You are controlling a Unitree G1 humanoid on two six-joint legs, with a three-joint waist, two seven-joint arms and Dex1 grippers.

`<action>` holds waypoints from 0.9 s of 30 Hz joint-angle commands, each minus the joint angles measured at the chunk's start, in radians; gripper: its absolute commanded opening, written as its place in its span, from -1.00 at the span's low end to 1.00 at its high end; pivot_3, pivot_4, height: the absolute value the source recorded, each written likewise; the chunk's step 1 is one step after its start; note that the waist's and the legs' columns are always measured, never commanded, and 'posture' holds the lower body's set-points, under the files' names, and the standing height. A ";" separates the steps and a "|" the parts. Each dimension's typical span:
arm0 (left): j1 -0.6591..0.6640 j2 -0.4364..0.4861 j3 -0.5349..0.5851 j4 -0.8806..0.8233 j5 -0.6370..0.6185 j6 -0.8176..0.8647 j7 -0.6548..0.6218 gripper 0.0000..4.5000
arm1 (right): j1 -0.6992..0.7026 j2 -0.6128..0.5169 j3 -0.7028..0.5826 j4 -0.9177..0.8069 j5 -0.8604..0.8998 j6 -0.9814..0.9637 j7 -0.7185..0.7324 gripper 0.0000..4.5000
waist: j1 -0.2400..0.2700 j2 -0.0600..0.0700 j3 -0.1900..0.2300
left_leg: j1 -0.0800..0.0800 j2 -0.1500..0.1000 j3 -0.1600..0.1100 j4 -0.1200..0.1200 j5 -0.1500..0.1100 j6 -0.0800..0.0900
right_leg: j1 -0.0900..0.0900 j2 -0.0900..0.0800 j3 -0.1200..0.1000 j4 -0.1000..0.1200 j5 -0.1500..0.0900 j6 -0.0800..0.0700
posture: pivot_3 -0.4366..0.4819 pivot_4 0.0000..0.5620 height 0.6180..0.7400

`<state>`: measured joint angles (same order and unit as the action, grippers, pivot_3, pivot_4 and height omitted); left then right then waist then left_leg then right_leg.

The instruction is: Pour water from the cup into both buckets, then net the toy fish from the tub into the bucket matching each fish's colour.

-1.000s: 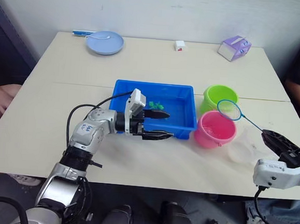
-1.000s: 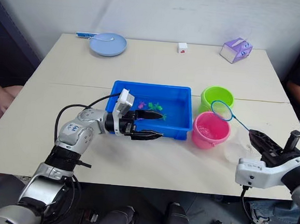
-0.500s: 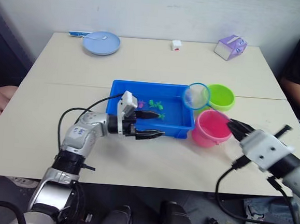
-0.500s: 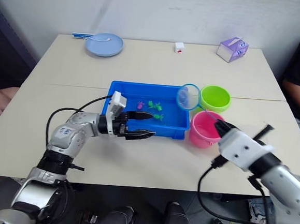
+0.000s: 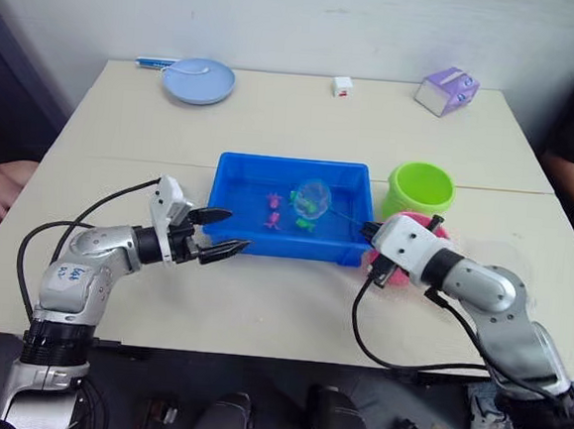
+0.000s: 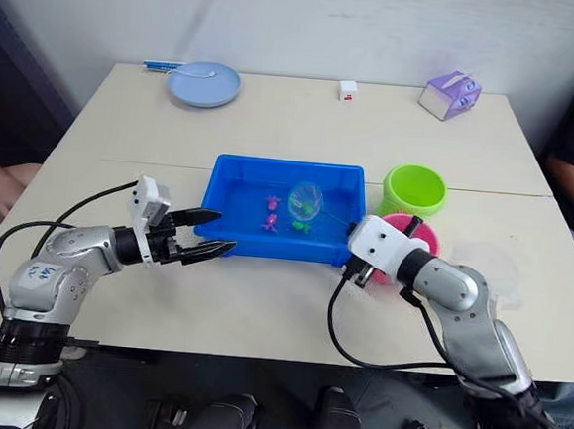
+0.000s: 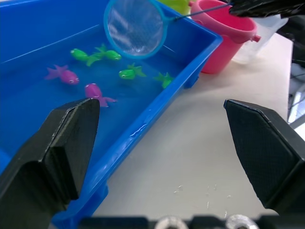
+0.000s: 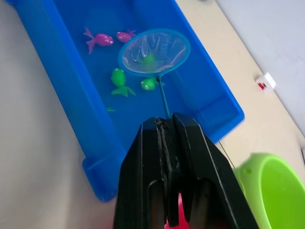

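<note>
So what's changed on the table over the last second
The right gripper, shut on the net, swung it from over the buckets to over the tub and its fish. The left gripper, open, drew back from the tub's front wall. The pink bucket and green bucket stayed put.

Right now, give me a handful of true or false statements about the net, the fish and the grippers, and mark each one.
1. The right gripper is shut on the net. True.
2. The net's hoop is over the green bucket. False: it is over the tub.
3. The left gripper is open and holds nothing. True.
4. All the toy fish in the tub are green. False: some are pink.
5. The pink bucket stands inside the tub. False: it is beside it.
</note>
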<state>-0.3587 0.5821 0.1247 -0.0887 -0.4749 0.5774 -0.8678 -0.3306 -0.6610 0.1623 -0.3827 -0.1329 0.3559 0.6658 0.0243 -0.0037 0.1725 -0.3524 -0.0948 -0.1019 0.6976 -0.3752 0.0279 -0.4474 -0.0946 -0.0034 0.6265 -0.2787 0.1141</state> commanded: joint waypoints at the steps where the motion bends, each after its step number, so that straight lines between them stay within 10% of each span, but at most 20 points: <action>1: 0.019 0.013 0.036 -0.064 -0.024 0.008 0.026 1.00 | -0.040 0.005 0.030 0.048 -0.032 -0.074 -0.003 -0.65 | -0.003 0.000 0.000 | 0.000 0.000 0.000 0.000 0.000 0.000 | 0.000 0.000 0.000 0.000 0.000 0.000 | -0.05 -0.47 1.00; 17: 0.039 0.021 0.049 -0.081 -0.032 0.011 0.052 1.00 | -0.156 0.032 0.152 0.274 -0.134 -0.275 0.033 -0.65 | -0.005 0.000 0.000 | 0.000 0.000 0.000 0.000 0.000 0.000 | 0.000 0.000 0.000 0.000 0.000 0.000 | -0.05 -0.47 1.00; 27: 0.033 0.013 0.047 -0.071 -0.030 0.002 0.057 1.00 | -0.109 0.143 0.060 0.191 0.065 -0.079 0.102 -0.65 | -0.007 0.000 0.000 | 0.000 0.001 0.000 0.000 0.000 0.000 | 0.000 0.001 0.000 0.000 0.000 0.000 | -0.05 -0.47 1.00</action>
<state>-0.3141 0.5946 0.1561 -0.1443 -0.4890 0.5958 -0.8105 -0.4422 -0.5248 0.2605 -0.1491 -0.1101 0.2433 0.7618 0.0176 -0.0036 0.1725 -0.3523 -0.0941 -0.1018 0.6975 -0.3753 0.0277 -0.4472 -0.0940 -0.0034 0.6267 -0.2786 0.1140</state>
